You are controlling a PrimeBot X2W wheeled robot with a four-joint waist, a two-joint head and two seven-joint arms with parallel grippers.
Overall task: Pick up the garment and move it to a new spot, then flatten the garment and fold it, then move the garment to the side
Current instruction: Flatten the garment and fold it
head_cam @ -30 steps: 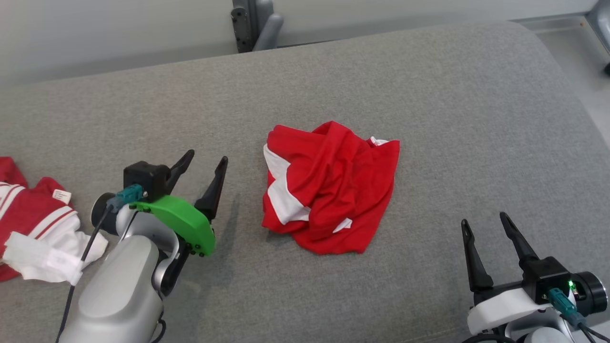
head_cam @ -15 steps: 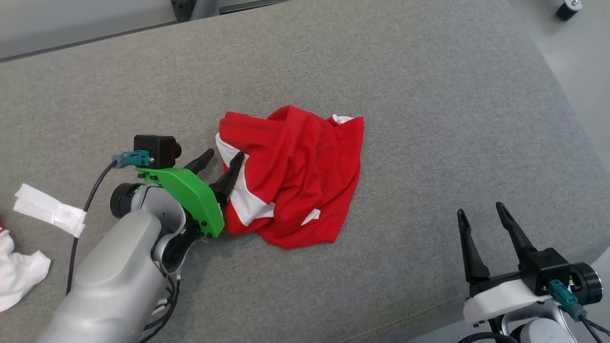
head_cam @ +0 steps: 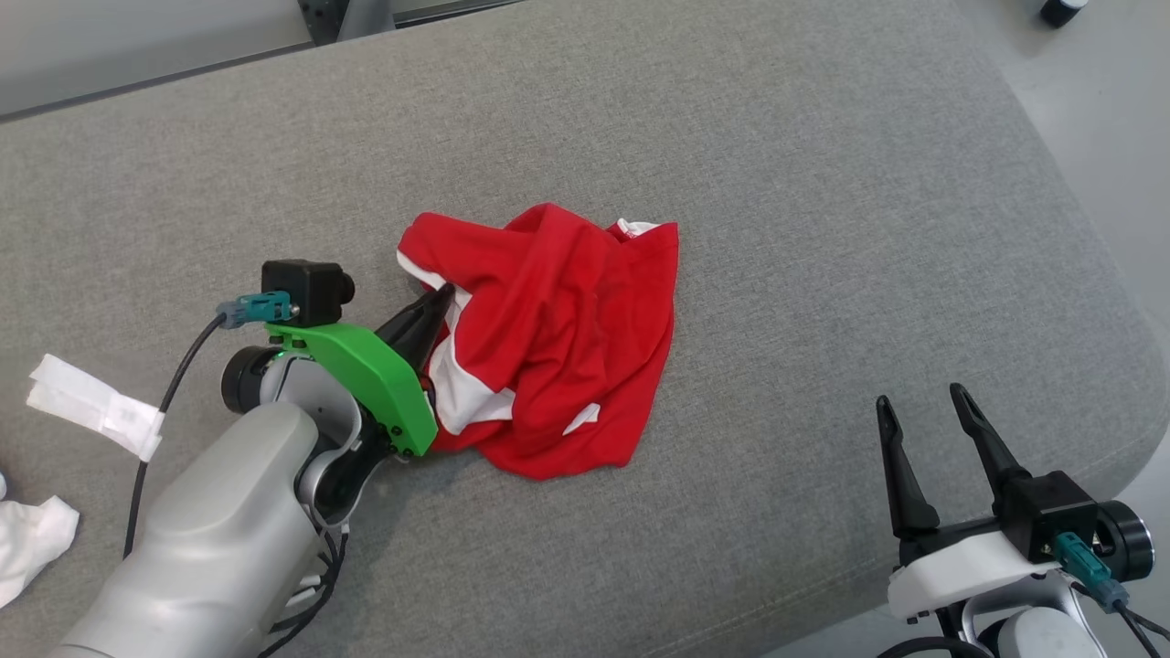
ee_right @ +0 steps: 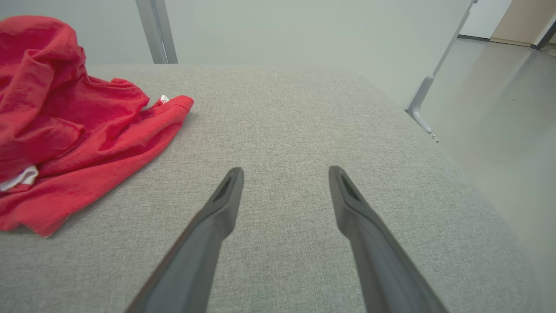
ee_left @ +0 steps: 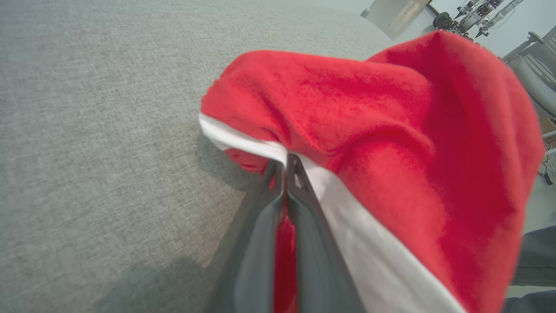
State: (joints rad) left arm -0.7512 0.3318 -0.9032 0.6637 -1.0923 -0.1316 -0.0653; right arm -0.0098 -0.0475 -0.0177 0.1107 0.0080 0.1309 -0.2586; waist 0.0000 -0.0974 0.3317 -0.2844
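Grey cushion [head_cam: 777, 137] bears the crumpled red garment [head_cam: 567, 347]; we pinch its white-striped edge in our left gripper [head_cam: 441, 296], our right gripper [head_cam: 920, 397] spread, well apart from it.

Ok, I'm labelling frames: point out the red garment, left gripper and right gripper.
red garment [head_cam: 567, 338], head view, middle of the cloth
left gripper [ee_left: 285, 161], left wrist view, shut fingertips
right gripper [ee_right: 286, 171], right wrist view, gap between fingertips

left gripper [head_cam: 437, 300]: reached garment [head_cam: 558, 347]; jaws went from spread to clamped on its edge
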